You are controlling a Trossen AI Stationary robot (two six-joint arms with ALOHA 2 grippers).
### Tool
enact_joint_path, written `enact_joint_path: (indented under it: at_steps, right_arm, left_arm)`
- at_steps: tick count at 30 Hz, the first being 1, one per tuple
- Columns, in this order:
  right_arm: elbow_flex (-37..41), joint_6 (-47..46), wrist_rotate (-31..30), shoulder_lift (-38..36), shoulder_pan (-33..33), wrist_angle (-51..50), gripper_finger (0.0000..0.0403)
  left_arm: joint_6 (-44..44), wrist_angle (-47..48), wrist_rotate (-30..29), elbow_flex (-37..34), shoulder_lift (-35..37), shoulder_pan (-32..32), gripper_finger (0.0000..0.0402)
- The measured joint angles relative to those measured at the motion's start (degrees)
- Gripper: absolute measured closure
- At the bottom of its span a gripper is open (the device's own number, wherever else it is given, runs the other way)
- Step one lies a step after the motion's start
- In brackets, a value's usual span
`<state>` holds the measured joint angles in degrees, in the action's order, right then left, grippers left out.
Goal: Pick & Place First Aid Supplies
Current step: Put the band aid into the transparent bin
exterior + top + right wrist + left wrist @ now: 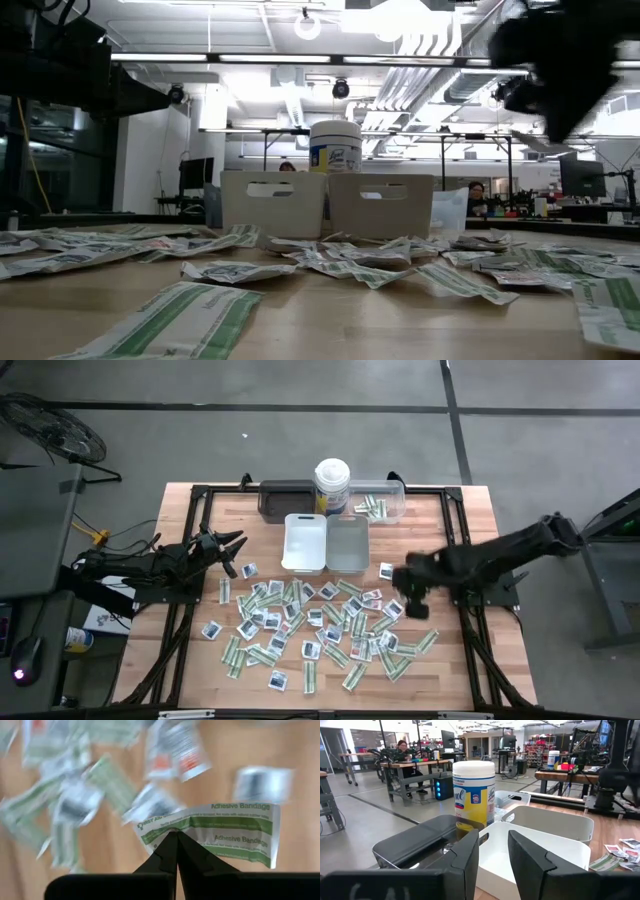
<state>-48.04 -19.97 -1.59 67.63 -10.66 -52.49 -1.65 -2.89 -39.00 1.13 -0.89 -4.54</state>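
The right tool [176, 837] is pinched shut on a green bandage strip [220, 832], mid-right above the desk [470, 660]. Carry it gently over a tray [347, 545]. The left tool [492, 850] waits, fingers apart.

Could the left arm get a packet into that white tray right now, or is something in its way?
Probably not yet. The left gripper hangs near the white tray with no obstacle between, but its part-open fingers hold nothing. The right gripper is shut on an adhesive bandage strip.
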Motion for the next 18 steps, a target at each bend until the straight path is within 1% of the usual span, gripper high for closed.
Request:
enact_joint_path:
  at_steps: [5,10,14,18]
  right_arm:
    - [-6.3,7.28,-2.15,-0.55,13.46,-1.87,0.0403]
    - [-9.67,17.5,-1.63,0.38,24.77,1.12,0.0403]
    - [-10.96,25.46,-0.02,3.17,33.86,2.98,0.0403]
    - [-11.94,31.77,2.25,8.68,41.55,5.0,0.0403]
  left_arm:
    - [0.0,0.01,0.0,-0.02,0.01,0.01,0.03]
    - [0.0,0.01,0.02,0.0,0.0,0.0,0.03]
    - [-0.01,0.01,0.02,-0.01,0.01,0.0,0.03]
    - [0.0,0.01,0.01,-0.01,0.01,0.0,0.03]
